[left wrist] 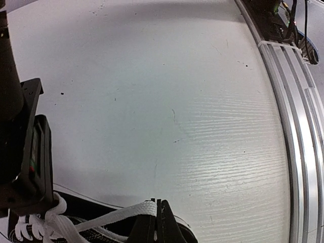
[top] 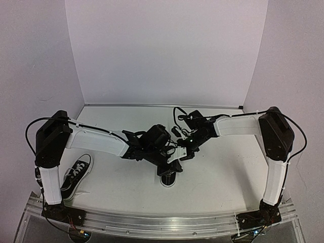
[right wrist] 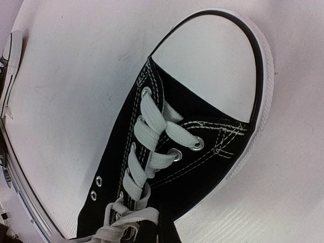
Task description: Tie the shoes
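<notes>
L gripper (left wrist: 158, 225): jaws clenched, no gap showing between the tips. A flat white lace (left wrist: 111, 216) is pinched in them. From the pinch the strand runs off to the left, slightly slack, to a bunch of lace loops beside a dark gripper body at the left edge of the L wrist view.

R gripper (right wrist: 154, 234): jaws also closed tight, tips low over the tongue end of the shoe. A lace strand lies across the bottom of the R wrist view and meets the tips. Can't tell if it's actually pinched or just touching.

Centre shoe (right wrist: 187, 116): black canvas w/ white toe cap (right wrist: 207, 66), sitting on the white table (left wrist: 152, 101) at mid-table, near the front edge. Both grippers meet right above it in the top view, so only its near end shows there. Laces are threaded criss-cross through the eyelets. The free ends at the top are loose, no bow visible.

Second shoe (top: 76, 176): lies well apart at the table's front-left, just beside the L arm's upright link. Neither gripper touches it. Its white sole edge shows at the far left of the R wrist view.
</notes>
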